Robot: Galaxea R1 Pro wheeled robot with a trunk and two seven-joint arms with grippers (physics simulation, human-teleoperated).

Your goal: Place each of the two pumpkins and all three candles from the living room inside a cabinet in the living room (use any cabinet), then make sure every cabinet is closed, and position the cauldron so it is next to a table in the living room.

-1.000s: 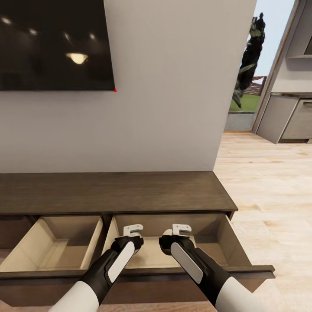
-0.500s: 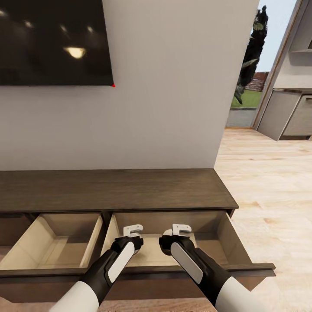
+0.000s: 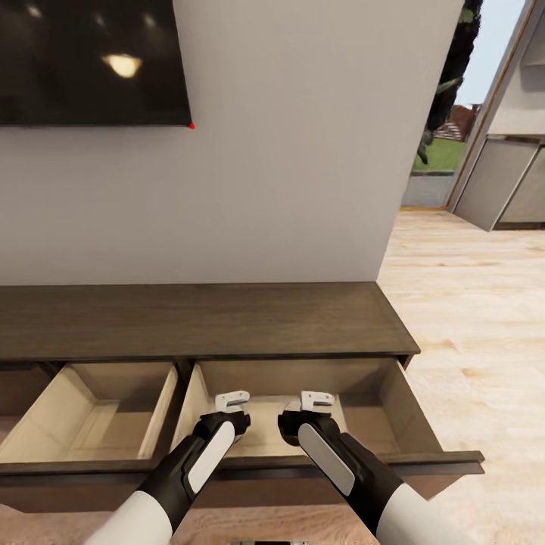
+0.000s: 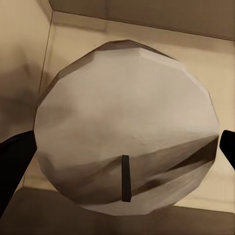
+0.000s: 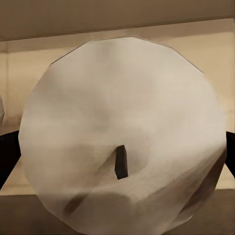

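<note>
My arms hide both candles in the head view. At the wrists, left gripper (image 4: 122, 152) clamps one candle (image 4: 127, 122), right gripper (image 5: 120, 147) another candle (image 5: 122, 122), over the cabinet (image 3: 204, 318) drawer at lower centre.

long low dark brown cabinet (image 3: 204, 322) against the wall, two drawers pulled open side by side, pale wood inside. one beige-grey candle (image 4: 127, 132) clamped between the left gripper (image 3: 232, 400) fingers, round top face toward the wrist camera, short dark wick near its edge. second candle (image 5: 122, 132) same look, clamped in the right gripper (image 3: 317, 399), wick near centre. both held over the right-hand drawer (image 3: 371, 393), pale drawer floor and walls visible just behind each.
</note>
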